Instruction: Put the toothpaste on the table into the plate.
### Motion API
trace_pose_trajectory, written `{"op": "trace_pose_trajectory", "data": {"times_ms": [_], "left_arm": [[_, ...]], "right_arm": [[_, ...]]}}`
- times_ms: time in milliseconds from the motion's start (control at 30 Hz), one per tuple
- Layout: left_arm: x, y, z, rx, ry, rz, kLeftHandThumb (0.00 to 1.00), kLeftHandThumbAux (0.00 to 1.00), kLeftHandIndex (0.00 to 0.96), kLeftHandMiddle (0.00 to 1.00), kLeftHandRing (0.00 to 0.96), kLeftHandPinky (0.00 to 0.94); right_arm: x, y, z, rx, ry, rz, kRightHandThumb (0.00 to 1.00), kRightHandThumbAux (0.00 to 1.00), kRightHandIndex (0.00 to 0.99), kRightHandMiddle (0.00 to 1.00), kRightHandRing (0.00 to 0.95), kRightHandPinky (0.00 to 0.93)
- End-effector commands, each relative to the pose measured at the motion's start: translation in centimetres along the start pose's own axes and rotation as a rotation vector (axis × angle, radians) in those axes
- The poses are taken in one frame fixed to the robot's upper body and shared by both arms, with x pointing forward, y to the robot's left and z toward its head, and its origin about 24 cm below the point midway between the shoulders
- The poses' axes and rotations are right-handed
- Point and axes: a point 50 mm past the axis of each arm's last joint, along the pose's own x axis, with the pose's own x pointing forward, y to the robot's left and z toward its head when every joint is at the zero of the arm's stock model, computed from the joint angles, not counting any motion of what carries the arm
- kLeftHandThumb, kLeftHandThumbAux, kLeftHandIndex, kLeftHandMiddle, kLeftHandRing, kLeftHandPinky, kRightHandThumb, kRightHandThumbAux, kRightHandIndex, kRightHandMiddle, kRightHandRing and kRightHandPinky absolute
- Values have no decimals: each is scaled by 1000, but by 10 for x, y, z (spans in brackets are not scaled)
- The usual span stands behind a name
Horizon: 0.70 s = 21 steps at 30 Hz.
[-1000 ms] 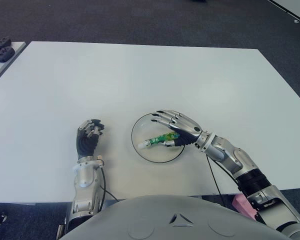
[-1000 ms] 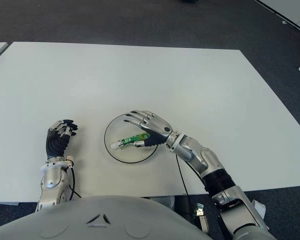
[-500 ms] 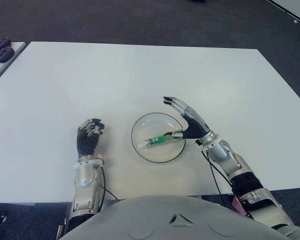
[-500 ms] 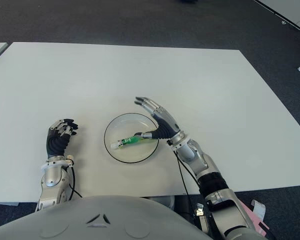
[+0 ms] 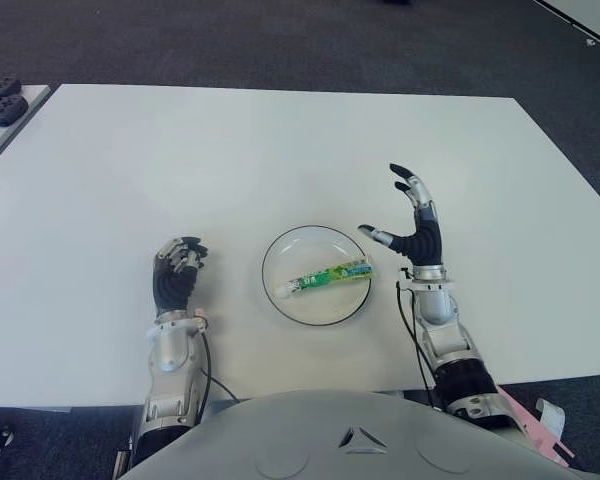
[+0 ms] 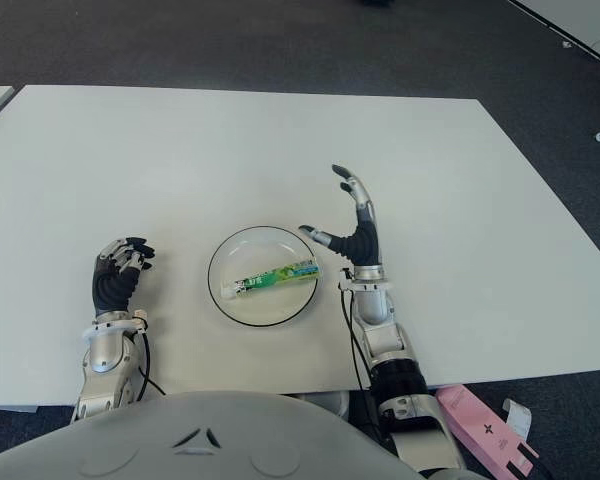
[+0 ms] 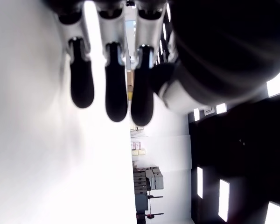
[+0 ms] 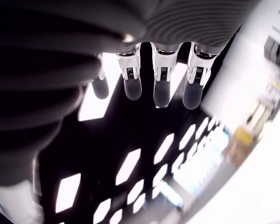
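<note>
- The toothpaste (image 5: 328,276) lies inside the plate (image 5: 280,258), slanted, its white cap toward the robot's left and its green printed body toward the right. There is print on the tube, but it is too small for me to read any brand.
- The plate is a round, shallow, pale dish with a dark rim, sitting on the white surface (image 5: 280,150) between the 2 hands.
- The right robot hand (image 5: 412,226) is raised just right of the plate, palm turned toward it, its fingers (image 5: 416,190) stretched up and apart and the thumb reaching toward the plate's rim. It has hold of nothing and does not touch the tube.
- The left robot hand (image 5: 176,275) shows left of the plate, apart from it, with its fingers curled into a loose fist around nothing.
- The right eye view shows a pink box (image 6: 485,430) with small dark markings low on the floor beside the right arm; in the left eye view only a sliver of it appears at the bottom edge.
- Both eye views show dark objects (image 5: 0,95) on a second surface at the far left edge.
- The left wrist view shows 3 dark fingertips (image 7: 106,84) against the white surface, and shelving in the room beyond; the right wrist view shows 4 straight fingers (image 8: 161,84) against ceiling lights.
</note>
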Motion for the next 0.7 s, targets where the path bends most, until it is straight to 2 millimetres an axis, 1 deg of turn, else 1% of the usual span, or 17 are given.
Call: {"op": "trace_pose_trajectory", "data": {"times_ms": [33,100,233,300,333,367,400,467,500,600,700], "left_arm": [[0,1,-6,-5,34,1,706,720,431,514,499,507],[0,1,-6,-8,37,1,706,720,431,516,502,505],[0,1,-5,-17,33,-1,706,720,430,517,503,504],[1,1,-5,-18,30,-1,706,720,430,516,503,509],[1,1,-5,-17,28,-1,706,720,430,516,503,509],[1,1,-5,-17,28,0,706,720,430,515,501,510],[1,0,-5,-15,28,0,706,720,430,515,501,511],[1,0,-5,-15,29,0,706,720,430,516,503,512],[1,0,-5,-16,30,-1,706,720,430,517,505,514],[1,0,-5,-21,28,-6,705,720,430,518,508,516],[2,1,-4,-21,24,-11,705,719,430,519,509,516]], "right_arm": [[-4,-8,-13,60,129,-164,135,792,159,181,173,247],[-7,-13,-19,76,171,-206,187,777,168,201,202,287],[-15,-20,-31,113,234,-252,234,764,191,232,237,315],[-18,-21,-36,134,255,-271,258,768,284,263,255,313],[-18,-22,-39,148,265,-287,262,769,304,269,258,313],[-18,-22,-40,156,270,-297,415,754,347,295,272,312],[-18,-23,-41,159,281,-307,514,744,375,317,285,313],[-19,-25,-44,148,302,-317,601,736,400,343,302,314],[-19,-26,-45,140,311,-319,634,734,410,361,315,314],[-20,-26,-47,108,333,-319,669,731,420,386,333,312],[-20,-25,-48,80,339,-307,688,731,427,422,375,353]]}}
